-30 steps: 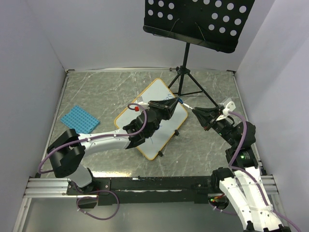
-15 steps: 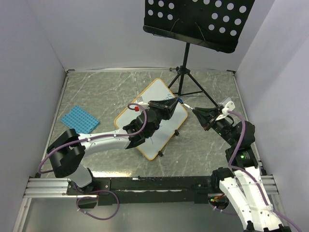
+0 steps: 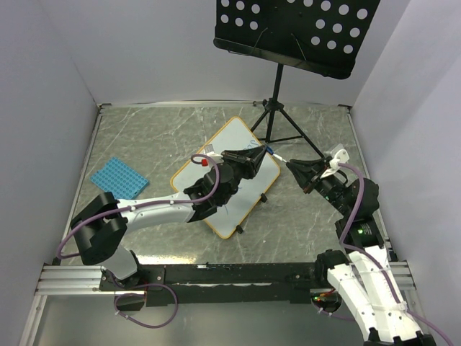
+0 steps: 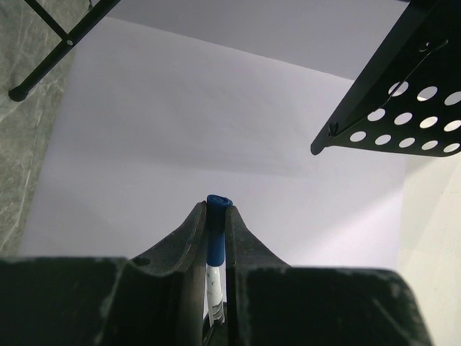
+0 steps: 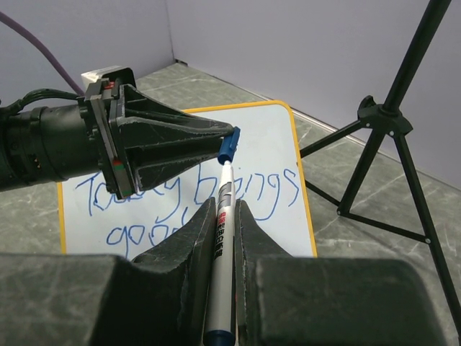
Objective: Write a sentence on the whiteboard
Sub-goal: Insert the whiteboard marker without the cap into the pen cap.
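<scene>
The whiteboard [image 3: 234, 137] with an orange frame lies on the table, and it also shows in the right wrist view [image 5: 266, 122]. The sentence [image 5: 266, 191] reads "Today brings" over "good" in blue, partly hidden by the grippers. My left gripper [image 3: 261, 153] hovers over the board's right corner, shut on a blue marker cap [image 4: 216, 223]. My right gripper [image 3: 289, 166] faces it, shut on the white marker [image 5: 222, 274]. The marker's front end meets the cap [image 5: 227, 146] at the left gripper's [image 5: 229, 140] tips.
A black perforated music stand [image 3: 288, 32] stands at the back, and its tripod legs [image 5: 389, 122] spread beside the board's right edge. A blue ridged rack [image 3: 117, 178] lies at the left. White walls enclose the table on three sides.
The right arm has shifted slightly to the left. Both grippers keep their hold, and the left arm has not moved.
</scene>
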Tool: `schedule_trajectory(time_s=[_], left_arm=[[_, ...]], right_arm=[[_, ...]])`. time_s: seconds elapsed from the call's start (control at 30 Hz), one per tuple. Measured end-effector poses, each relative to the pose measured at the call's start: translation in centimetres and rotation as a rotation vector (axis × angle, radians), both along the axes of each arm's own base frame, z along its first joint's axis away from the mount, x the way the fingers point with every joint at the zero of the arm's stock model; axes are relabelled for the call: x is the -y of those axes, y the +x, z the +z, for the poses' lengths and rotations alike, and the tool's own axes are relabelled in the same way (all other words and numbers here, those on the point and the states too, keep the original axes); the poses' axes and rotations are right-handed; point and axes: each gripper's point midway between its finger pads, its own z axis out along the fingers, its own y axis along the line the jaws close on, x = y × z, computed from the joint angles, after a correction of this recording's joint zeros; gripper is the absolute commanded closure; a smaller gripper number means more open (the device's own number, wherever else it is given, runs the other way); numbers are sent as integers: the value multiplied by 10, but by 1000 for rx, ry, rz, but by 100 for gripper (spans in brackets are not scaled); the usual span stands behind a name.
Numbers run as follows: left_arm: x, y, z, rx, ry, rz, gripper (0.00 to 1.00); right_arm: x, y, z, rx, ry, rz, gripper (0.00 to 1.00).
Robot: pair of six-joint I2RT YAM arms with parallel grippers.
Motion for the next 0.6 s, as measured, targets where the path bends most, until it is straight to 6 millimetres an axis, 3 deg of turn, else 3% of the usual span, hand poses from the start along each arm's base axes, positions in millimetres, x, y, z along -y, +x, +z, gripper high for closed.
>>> schedule_trajectory(time_s=[0.6], left_arm=[[24,-3,5,-3,-21,-7,94]], right_arm=[[4,14,0,62,-47,-50,100]])
